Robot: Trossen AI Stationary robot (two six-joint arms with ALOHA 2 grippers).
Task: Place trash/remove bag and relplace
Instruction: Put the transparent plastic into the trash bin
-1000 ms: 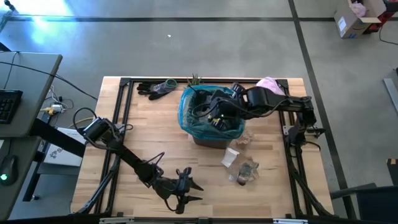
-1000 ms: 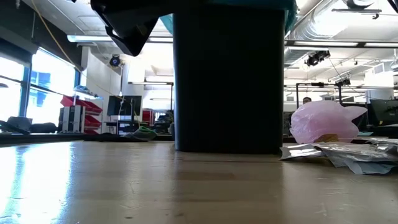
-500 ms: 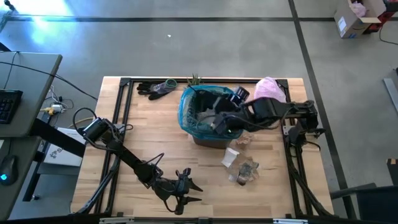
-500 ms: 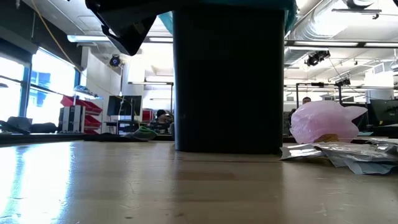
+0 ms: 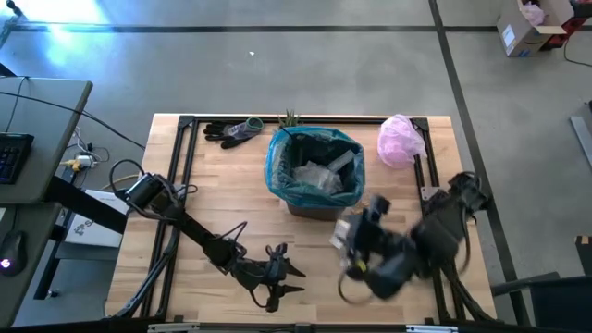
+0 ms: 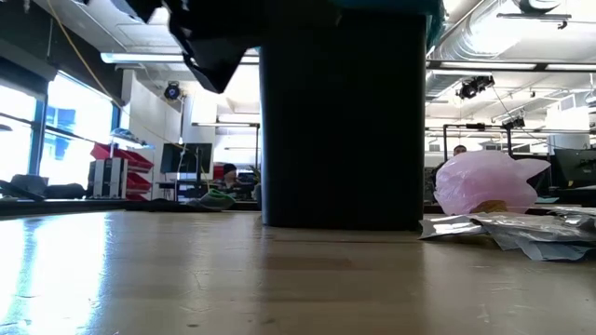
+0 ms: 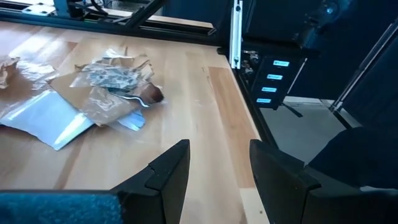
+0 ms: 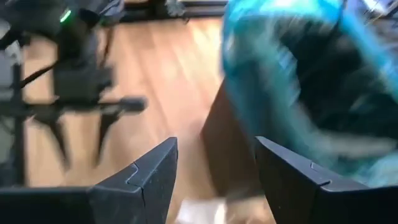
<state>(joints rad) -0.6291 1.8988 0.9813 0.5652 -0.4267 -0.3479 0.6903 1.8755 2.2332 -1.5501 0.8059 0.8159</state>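
A dark bin lined with the teal bag (image 5: 277, 171) stands mid-table, and pale trash (image 5: 322, 176) lies inside it. More trash, clear wrappers and a brownish lump (image 7: 106, 87), lies on the wood to the bin's near right. My right gripper (image 5: 350, 261) hovers open over that loose pile, blurred, with nothing between its fingers (image 8: 155, 180). In its wrist view the bag (image 8: 292, 81) shows close ahead. My left gripper (image 5: 282, 277) waits open near the table's front edge, its fingers (image 7: 168, 171) pointing toward the pile and well short of it.
A pale pink plastic bag (image 5: 400, 139) sits at the far right. Dark gloves (image 5: 231, 130) and a small green plant (image 5: 289, 118) lie along the far edge. Bare wood stretches left of the bin. In the low view, silvery wrappers (image 6: 521, 228) lie to the right of the bin (image 6: 342, 121).
My right gripper has come up out of the bin and swung quickly toward the table's near edge, now over the loose trash near the bin. With the arm gone, pale trash shows inside the bag.
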